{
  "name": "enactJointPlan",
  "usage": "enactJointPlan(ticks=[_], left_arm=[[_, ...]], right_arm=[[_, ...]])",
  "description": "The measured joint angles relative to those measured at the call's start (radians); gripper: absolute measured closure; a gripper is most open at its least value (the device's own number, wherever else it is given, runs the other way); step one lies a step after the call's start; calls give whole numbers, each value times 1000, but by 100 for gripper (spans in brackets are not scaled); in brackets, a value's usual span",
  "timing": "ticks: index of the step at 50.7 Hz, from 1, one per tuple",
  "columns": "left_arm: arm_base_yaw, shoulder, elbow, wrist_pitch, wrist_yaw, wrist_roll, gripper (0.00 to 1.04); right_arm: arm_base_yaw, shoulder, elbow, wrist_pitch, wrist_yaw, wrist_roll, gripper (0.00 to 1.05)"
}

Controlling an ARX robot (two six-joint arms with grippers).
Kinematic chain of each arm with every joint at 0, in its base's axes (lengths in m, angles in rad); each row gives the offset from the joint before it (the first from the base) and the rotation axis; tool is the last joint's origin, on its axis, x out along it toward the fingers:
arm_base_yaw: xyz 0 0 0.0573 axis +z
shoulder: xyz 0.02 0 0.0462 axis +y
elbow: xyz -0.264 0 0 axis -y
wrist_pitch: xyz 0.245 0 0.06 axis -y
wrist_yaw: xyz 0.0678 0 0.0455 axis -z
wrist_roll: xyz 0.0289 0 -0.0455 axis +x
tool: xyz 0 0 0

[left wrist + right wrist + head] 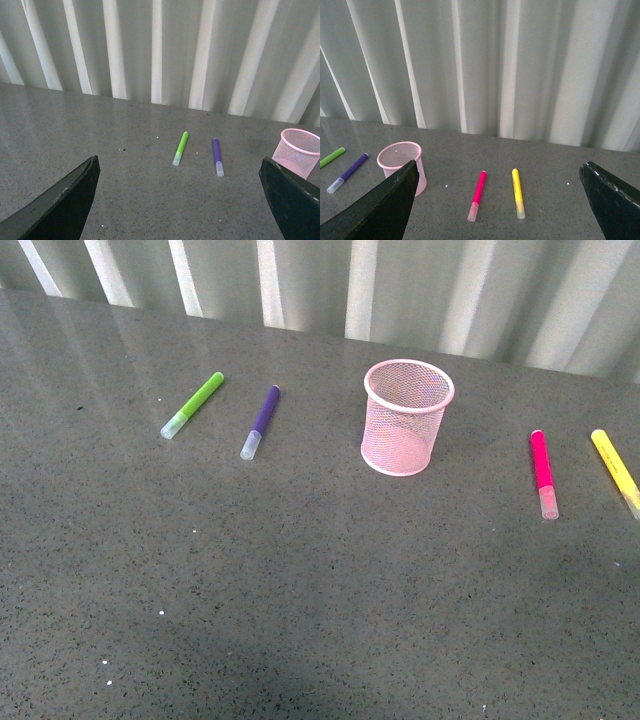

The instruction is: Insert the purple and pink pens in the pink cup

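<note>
The pink cup [406, 417] stands upright and empty at the table's middle back. The purple pen [261, 421] lies flat to its left, the pink pen [543, 473] flat to its right. Neither arm shows in the front view. In the left wrist view my left gripper [180, 200] is open, well short of the purple pen [217, 156], with the pink cup [298, 152] off to one side. In the right wrist view my right gripper [500, 200] is open, with the pink pen [477, 195] lying ahead between its fingers and the pink cup [397, 158] partly behind one finger.
A lime-green marker [192, 405] lies left of the purple pen. A yellow marker [616, 471] lies right of the pink pen, near the frame's edge. The grey speckled table [300, 580] ends at a white ribbed curtain [400, 290] behind.
</note>
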Motion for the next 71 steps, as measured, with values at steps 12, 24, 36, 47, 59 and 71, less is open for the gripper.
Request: enactJointPlan(ticks=[12,24,36,47,59,71], left_arm=[[0,0,0,0,0,0,7],[0,0,0,0,0,0,7],[0,0,0,0,0,0,7],[0,0,0,0,0,0,7],[0,0,0,0,0,0,7],[-68,139,103,-246,-156,-173,7]], right_arm=[[0,0,0,0,0,0,7],[0,0,0,0,0,0,7],[0,0,0,0,0,0,7],[0,0,0,0,0,0,7],[0,0,0,0,0,0,7],[0,0,0,0,0,0,7]])
